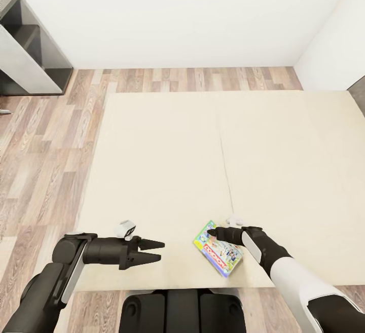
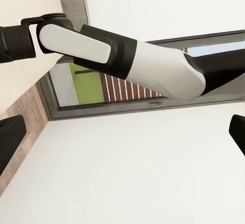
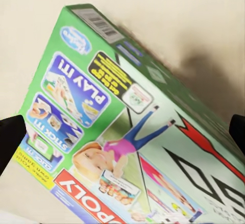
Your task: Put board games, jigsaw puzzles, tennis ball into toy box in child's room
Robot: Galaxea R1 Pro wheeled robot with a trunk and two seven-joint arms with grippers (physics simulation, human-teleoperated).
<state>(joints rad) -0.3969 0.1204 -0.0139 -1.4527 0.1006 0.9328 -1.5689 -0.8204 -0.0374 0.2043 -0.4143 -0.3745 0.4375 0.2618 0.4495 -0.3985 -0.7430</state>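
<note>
Your right gripper [image 1: 218, 232] hung spread over green-edged board game [image 1: 218, 255] on bed [image 1: 167, 171]; left gripper [image 1: 154, 252] spread, empty. Box looked stiff, light, slick; pinch across short edge.

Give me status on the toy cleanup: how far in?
Early. Nothing visibly done. In hand: the right gripper is at the green-edged board game, which lies flat on the bed, not lifted. The left gripper is open and empty. The carry to the toy box remains.
</note>
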